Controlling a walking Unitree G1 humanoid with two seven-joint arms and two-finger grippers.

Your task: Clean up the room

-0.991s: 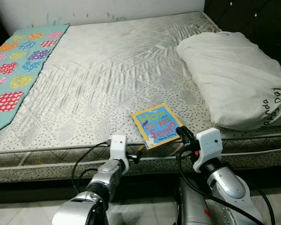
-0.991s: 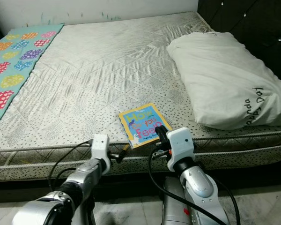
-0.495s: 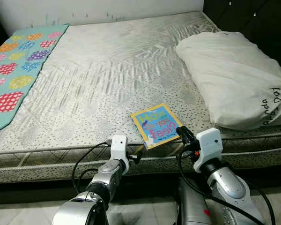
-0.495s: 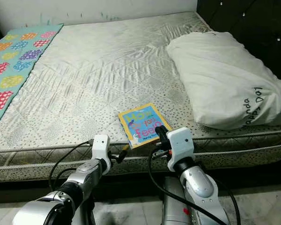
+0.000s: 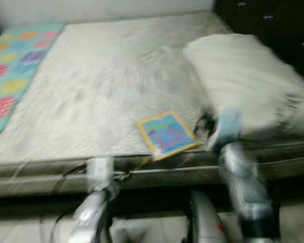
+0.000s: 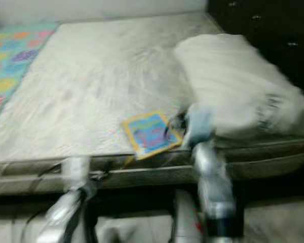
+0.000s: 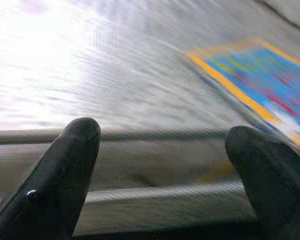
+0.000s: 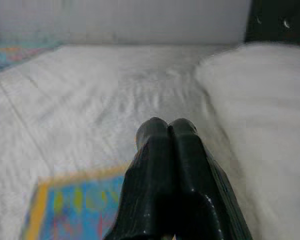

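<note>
A blue picture book with a yellow border lies on the mattress near its front edge. My right gripper is raised over the bed at the book's right edge, close to the pillow. In the right wrist view its fingers are pressed together, shut on nothing, with the book just below them. My left gripper is open, low in front of the mattress edge, with the book ahead of it. The head views are blurred.
A large white pillow fills the bed's right side. A teal blanket with coloured blobs lies along the left side. A dark wall or headboard stands at the far right. Pale floor tiles show below the bed.
My right arm has risen and reached forward from the bed's edge to the book's right side by the pillow. The left arm has risen a little and moved to the left. The view is now blurred.
</note>
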